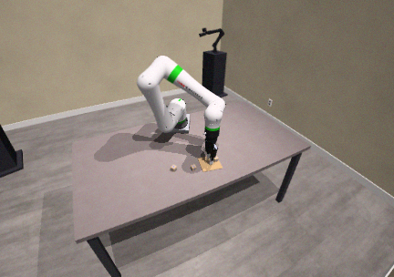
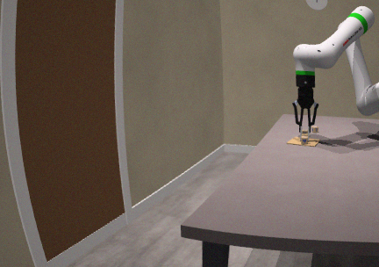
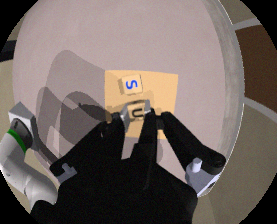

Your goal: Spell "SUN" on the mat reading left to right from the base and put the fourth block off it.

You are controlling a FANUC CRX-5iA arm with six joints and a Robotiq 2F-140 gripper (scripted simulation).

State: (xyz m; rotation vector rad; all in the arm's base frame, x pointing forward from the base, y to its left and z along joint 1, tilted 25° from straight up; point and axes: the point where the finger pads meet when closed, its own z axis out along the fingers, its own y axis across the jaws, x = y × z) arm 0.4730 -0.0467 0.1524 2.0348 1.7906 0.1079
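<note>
Wrist view showed the U block (image 3: 137, 111) grasped between the fingers (image 1: 211, 161) (image 2: 304, 137), low at the mat (image 1: 203, 167) (image 2: 295, 142) (image 3: 164, 90), just beside the S block (image 1: 216, 159) (image 2: 304, 140) (image 3: 132, 84); whether it touched down I couldn't tell. Two other blocks (image 1: 193, 167) lay off the mat on the worktop (image 1: 137, 182) (image 2: 281, 189) (image 3: 174, 40). Placing the middle letter seemed in hand; next called for seating it flat, then a gentle release and straight lift, sparing its neighbour.

s block (image 1: 216, 159) (image 2: 304, 140) (image 3: 132, 84) on mat (image 1: 203, 167) (image 2: 295, 142) (image 3: 164, 90); u block (image 2: 304, 133) (image 3: 137, 111) in gripper (image 1: 211, 161) (image 2: 304, 136) (image 3: 138, 108), just right; two blocks (image 1: 193, 167) (image 2: 315, 129) off mat.
</note>
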